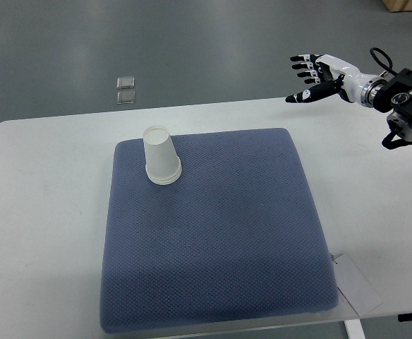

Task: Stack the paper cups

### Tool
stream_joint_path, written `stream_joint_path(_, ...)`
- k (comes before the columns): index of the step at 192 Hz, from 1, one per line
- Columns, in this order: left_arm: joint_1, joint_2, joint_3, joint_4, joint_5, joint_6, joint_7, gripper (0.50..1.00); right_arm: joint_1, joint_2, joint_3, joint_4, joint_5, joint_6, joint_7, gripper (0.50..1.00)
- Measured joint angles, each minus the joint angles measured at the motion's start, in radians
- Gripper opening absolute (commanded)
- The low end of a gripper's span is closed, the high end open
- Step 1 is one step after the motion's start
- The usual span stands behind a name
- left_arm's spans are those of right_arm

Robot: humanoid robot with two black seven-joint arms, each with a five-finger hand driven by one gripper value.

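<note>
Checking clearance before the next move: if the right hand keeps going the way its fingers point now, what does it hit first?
Nothing, as far as this view shows. The right hand, fingers spread, points toward the picture's left above the table's far edge. The paper cup on the blue pad sits nearer the robot, off that line; height is unclear.

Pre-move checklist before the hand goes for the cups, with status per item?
1. Right hand empty, fingers spread: ok.
2. Paper cup stack upside down, upright on the blue mat: ok.
3. Path from hand to stack free of objects: ok.
4. Number of cups in the stack: cannot tell, though layered rims suggest more than one.
5. Loose cup left to add: not ok, none visible.
6. Left arm clear of the work: cannot tell, out of view.
</note>
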Motion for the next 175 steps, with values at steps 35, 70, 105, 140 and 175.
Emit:
stream_joint_path(35,0.0,0.0,0.0,0.0,0.0,0.0,0.0,1.0,-0.042,0.011,0.0,0.002,0.23,-0.044,-0.014,0.909)
stream_joint_path(70,0.0,0.0,0.0,0.0,0.0,0.0,0.0,1.0,-0.057,0.019,0.026,0.002,0.37,-0.048,-0.014,0.913)
stream_joint_path(105,0.0,0.0,0.0,0.0,0.0,0.0,0.0,1.0,-0.086,0.055,0.065,0.003,0.411,-0.049,-0.005,0.915)
stream_joint_path(140,0.0,0.0,0.0,0.0,0.0,0.0,0.0,1.0,-0.11,0.084,0.085,0.013,0.408,-0.032,-0.004,0.915)
stream_joint_path(175,0.0,0.0,0.0,0.0,0.0,0.0,0.0,1.0,-0.137,0.091,0.086,0.015,0.402,-0.02,-0.003,0.915)
